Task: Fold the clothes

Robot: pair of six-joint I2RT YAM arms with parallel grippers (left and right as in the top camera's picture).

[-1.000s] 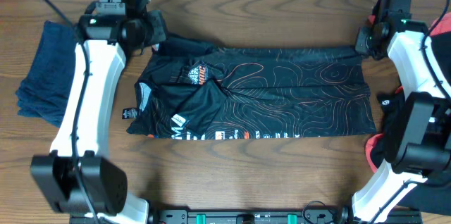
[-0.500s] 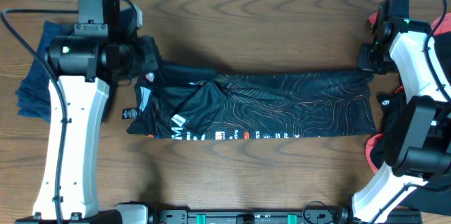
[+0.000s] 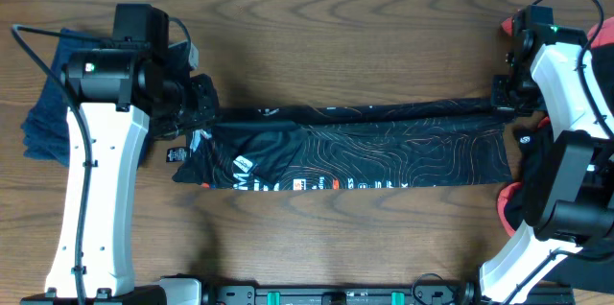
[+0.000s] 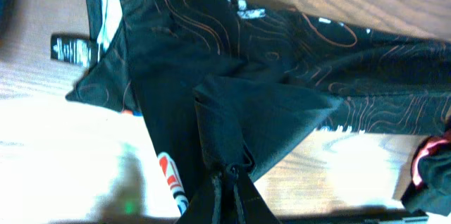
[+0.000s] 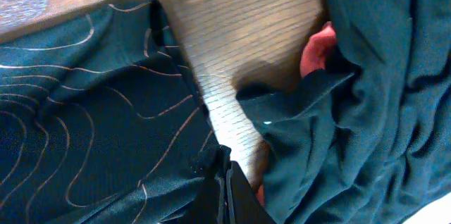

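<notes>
Folding the black jersey (image 3: 365,156) lengthwise calls for both ends of the raised edge to travel toward the robot at the same height and rate, so that the fold line runs straight along the surface (image 3: 365,36). Apply enough tension between the arms to remove slack, but not enough to drag the lower layer. Lay the edge flush on the lettered hem before release.

The left fingers (image 3: 204,113) are clamped on a bunched corner at the collar end; the left wrist view shows cloth gathered into their tips. The right fingers (image 3: 501,104) are closed on the opposite corner. The jersey spans the gap between them, well clear of the navy garment (image 3: 53,104) and just beside the dark and red pile (image 5: 366,97).
</notes>
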